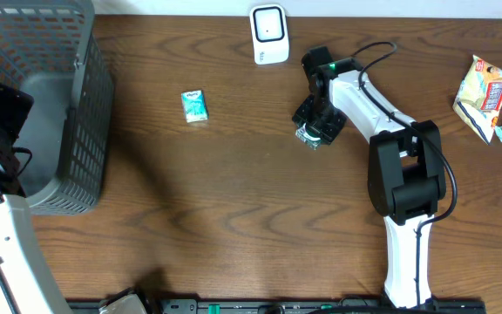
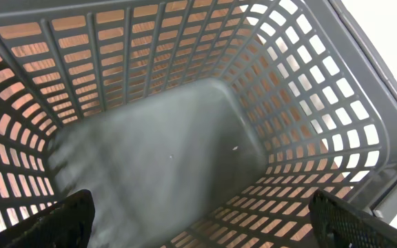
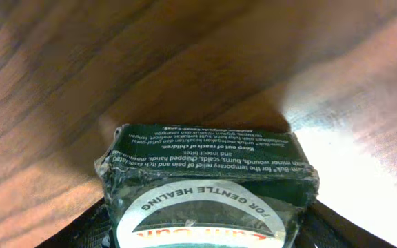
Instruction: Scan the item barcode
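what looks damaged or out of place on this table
The box in the right wrist view has crushed, ragged corners and scuffed edges. At the far right, the packets lie crumpled in a heap. Nothing else stands out.

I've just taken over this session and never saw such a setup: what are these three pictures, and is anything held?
Two robot arms work at a wooden table. One picture looks down from above; the other two come from a camera on each wrist. The left gripper hangs open over a gray basket. The right gripper has its jaws around a dark green box on the table; whether it grips is unclear. Also there: a white scanner, a small teal pack, snack packets.
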